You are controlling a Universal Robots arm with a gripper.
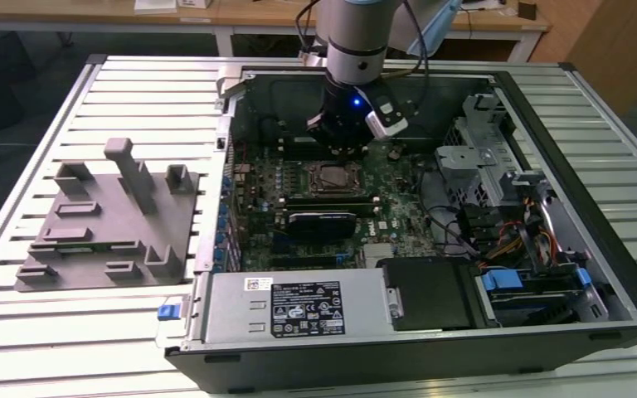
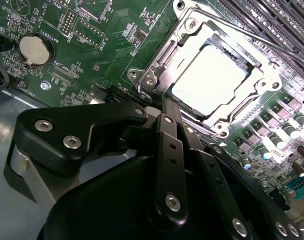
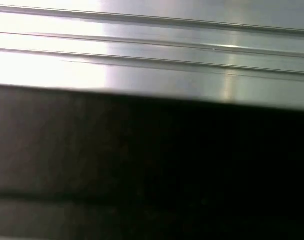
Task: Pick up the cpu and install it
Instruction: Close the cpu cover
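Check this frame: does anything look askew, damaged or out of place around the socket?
Nothing stands out. The cpu lies flat and square inside the socket frame, and the gripper sits just beside the frame's edge.

Cpu point(image 2: 208, 80) top: smooth pale metal, glossy. Claw point(image 2: 162, 107) links: matt black. Table point(image 1: 142, 91): ribbed metal.
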